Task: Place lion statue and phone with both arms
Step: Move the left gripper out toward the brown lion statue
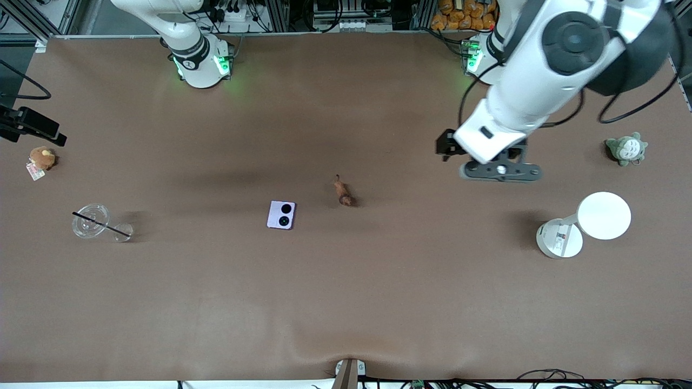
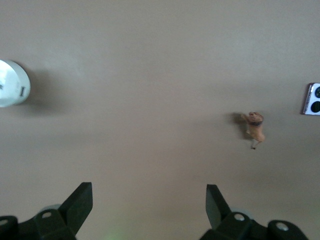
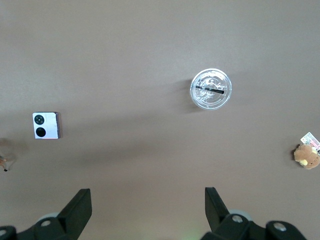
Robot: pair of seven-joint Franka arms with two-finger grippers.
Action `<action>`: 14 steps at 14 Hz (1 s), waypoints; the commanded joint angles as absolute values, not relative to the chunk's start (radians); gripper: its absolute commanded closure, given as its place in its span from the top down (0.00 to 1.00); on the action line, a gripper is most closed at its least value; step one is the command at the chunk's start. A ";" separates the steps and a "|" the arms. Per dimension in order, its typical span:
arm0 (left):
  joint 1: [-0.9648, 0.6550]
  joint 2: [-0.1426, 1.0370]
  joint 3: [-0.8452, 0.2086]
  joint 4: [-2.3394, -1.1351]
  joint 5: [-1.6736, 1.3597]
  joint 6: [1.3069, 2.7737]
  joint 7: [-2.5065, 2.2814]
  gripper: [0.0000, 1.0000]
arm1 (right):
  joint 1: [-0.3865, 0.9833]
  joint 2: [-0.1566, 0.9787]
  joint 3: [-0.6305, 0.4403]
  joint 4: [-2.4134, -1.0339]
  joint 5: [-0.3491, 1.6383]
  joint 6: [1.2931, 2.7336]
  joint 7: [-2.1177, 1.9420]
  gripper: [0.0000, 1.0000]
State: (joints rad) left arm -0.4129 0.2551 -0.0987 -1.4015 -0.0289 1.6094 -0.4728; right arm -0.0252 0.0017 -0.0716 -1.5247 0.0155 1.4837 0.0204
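Front view shows that the task is only at its start: nothing is picked up yet. The lion statue [image 1: 343, 193] lies on the brown table cover [image 1: 346, 302] near the middle, and the phone [image 1: 281, 215] lies flat just at its 8 o'clock, a little nearer to the camera, the two apart and not touching.

The left gripper [image 1: 500, 170] hangs in the air over bare cover, at 3 o'clock from the lion and well apart from it. In the left wrist view its fingers [image 2: 80, 202] stand wide apart with nothing between them, and the lion [image 2: 255, 128] and the phone [image 2: 313, 99] both show on the cover. The right gripper [image 3: 147, 210] is at the left edge of the front view; that arm's base shows at the top. In the right wrist view its fingers [image 3: 79, 205] are also spread and empty, high over the cover.

So both grasps and both placings are still left. Where the things must go, I cannot tell.

The cover is plain and matte, with a small wrinkle at 6 o'clock. Around the edges are a clear glass with a black straw [image 1: 91, 220], a small brown plush [image 1: 42, 158], a grey-green plush [image 1: 626, 148] and a white lamp [image 1: 584, 224]. At 12 o'clock, past the table edge, there are metal frames, cables and probably some orange toys.
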 commanded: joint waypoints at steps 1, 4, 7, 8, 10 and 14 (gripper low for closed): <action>-0.457 0.323 -0.100 -1.345 -0.038 1.621 -0.572 1.00 | -0.035 -0.002 -0.061 -1.514 0.008 1.473 0.025 1.00; -0.505 0.354 -0.097 -1.342 -0.038 1.696 -0.638 1.00 | -0.035 -0.002 -0.061 -1.514 0.008 1.473 0.025 1.00; -0.535 0.397 -0.097 -1.307 -0.038 1.718 -0.670 1.00 | -0.035 -0.002 -0.061 -1.516 0.008 1.473 0.025 1.00; -0.549 0.414 -0.097 -1.293 -0.038 1.726 -0.682 1.00 | -0.035 -0.002 -0.061 -1.516 0.008 1.473 0.025 1.00; -0.590 0.449 -0.091 -1.287 -0.037 1.765 -0.713 1.00 | -0.035 -0.002 -0.061 -1.516 0.008 1.473 0.025 1.00; -0.659 0.518 -0.091 -1.285 -0.038 1.851 -0.799 1.00 | -0.037 -0.002 -0.061 -1.516 0.008 1.473 0.023 1.00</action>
State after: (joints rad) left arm -0.6249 0.4694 -0.1010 -1.3268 -0.0290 1.8326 -0.7617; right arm -0.0252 0.0017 -0.0717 -1.5246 0.0155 1.4836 0.0204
